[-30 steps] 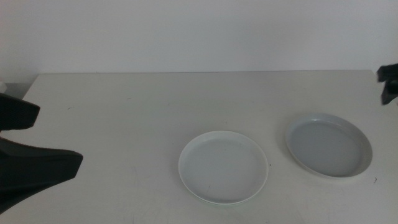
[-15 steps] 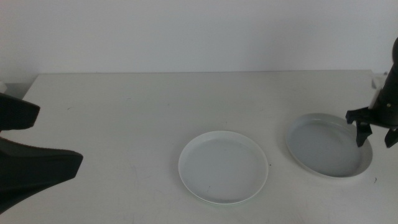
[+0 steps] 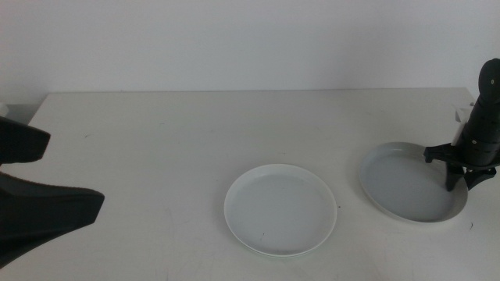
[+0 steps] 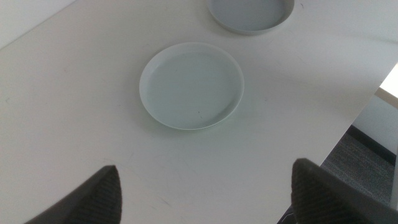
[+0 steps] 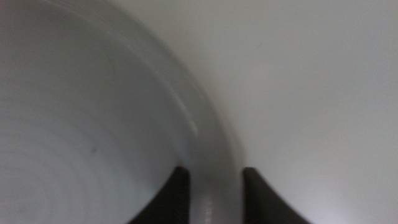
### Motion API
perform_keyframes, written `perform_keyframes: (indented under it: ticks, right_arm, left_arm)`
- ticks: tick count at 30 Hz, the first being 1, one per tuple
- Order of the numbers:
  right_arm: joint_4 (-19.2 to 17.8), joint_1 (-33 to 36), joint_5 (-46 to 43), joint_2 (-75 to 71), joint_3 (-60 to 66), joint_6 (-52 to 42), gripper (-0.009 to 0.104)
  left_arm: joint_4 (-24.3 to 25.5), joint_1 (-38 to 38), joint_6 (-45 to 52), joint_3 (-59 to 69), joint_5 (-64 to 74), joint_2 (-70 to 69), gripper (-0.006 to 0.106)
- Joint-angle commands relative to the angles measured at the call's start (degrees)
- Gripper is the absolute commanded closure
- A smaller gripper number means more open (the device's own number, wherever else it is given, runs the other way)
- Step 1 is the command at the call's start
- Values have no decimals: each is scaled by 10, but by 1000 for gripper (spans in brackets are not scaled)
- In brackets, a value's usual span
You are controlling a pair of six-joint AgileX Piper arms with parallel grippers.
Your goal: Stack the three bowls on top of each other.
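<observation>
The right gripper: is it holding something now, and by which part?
Not yet. The right gripper straddles the rim of the grey bowl, jaws closing. The left gripper holds nothing.

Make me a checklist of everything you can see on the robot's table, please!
Surface: white table, a few tiny dark specks.
Job's things: only two bowls are visible. The pale bowl sits near the middle; the grey bowl sits apart on the right. No third bowl is seen separately.
Clutter: nothing seen.
Hands: the right hand is down at the grey bowl's far-right rim, one jaw inside and one outside, closing. The left hand waits at the left edge, open and empty.
Cables: nothing seen.
Surroundings: plain white wall behind; dark floor past the table edge.
</observation>
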Motion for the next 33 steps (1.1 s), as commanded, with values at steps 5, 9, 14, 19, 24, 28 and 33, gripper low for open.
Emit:
perform_keyframes:
  ticks: [5, 9, 14, 19, 24, 28, 33]
  right_arm:
    - [-13, -6, -3, -43, -11, -3, 96]
    - [-4, -4, -7, -129, 12, 3, 96]
    - [36, -3, -2, -209, 10, 2, 96]
    - [113, 13, 26, -260, -3, -28, 96]
    - [143, 54, 30, -265, -3, -33, 96]
    - [146, 106, 13, -257, -3, -33, 96]
    - [157, 163, 6, -229, -3, -33, 96]
  left_arm:
    - [-13, -1, -3, -16, -29, -1, -5]
    - [-13, -1, -3, -16, -28, 0, -5]
    - [-13, -1, -3, -16, -28, 0, -5]
    - [-13, -1, -3, -16, -28, 0, -5]
    - [-13, -1, -3, -16, -28, 0, -5]
    - [-13, -1, -3, -16, -28, 0, -5]
    - [-13, -1, -3, -16, -28, 0, -5]
